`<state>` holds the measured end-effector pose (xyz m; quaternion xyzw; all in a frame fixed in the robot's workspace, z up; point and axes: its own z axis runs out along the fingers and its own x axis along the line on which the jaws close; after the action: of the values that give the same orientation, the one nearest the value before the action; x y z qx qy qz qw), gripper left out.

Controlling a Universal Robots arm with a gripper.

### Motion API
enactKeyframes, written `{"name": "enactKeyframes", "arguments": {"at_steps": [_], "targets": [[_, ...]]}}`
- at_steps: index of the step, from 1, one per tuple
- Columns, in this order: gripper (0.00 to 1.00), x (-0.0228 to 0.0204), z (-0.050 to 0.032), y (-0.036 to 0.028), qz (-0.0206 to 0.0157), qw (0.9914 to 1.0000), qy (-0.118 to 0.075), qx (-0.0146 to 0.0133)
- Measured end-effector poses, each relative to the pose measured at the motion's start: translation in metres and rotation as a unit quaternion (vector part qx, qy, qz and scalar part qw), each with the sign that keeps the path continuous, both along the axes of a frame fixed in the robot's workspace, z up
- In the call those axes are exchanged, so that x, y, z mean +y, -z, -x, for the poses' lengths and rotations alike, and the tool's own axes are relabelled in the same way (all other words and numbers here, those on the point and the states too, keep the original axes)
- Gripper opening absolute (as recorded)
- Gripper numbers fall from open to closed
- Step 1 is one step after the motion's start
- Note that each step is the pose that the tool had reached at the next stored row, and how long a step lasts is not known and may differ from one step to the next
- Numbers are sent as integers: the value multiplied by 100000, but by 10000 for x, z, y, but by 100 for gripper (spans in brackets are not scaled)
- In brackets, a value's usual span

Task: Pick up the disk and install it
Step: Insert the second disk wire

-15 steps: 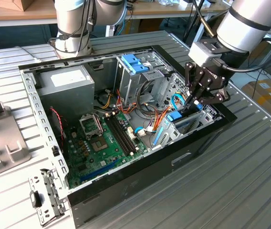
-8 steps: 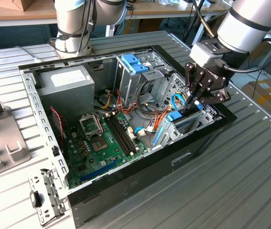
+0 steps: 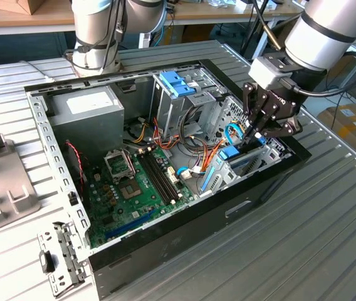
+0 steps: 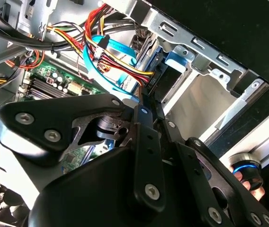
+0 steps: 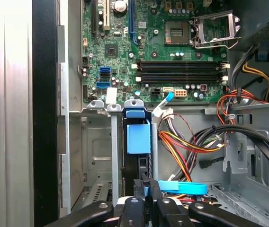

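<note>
An open black desktop computer case is seen lying on its side on a ribbed grey metal table, its green motherboard exposed. The black two-fingered hand of the white robot arm is lowered into the drive bay at the case's end on the exterior view's right. The thin grey-metal disk with light-blue plastic rails is shown standing on edge in a slot of the silver metal drive cage, beside bundled red, yellow and orange wires. The fingers are drawn close together over the disk's upper edge, apparently gripping it; contact itself is hidden.
</note>
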<state>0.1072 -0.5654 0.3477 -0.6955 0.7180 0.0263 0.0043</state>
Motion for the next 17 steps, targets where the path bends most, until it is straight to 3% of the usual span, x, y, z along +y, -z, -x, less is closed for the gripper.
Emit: {"name": "enactKeyframes", "arguments": {"at_steps": [6,9,10,12,14,17], "targets": [[16,-8,0,4,-455,99999,3,2],[16,-9,0,-19,-1188,99993,2,1],[16,-10,0,-23,-1773,99984,2,1],[16,-29,0,-22,-2142,99977,3,1],[16,-58,0,-22,-2250,99975,4,1],[16,-70,0,-21,-2268,99974,2,2]]}}
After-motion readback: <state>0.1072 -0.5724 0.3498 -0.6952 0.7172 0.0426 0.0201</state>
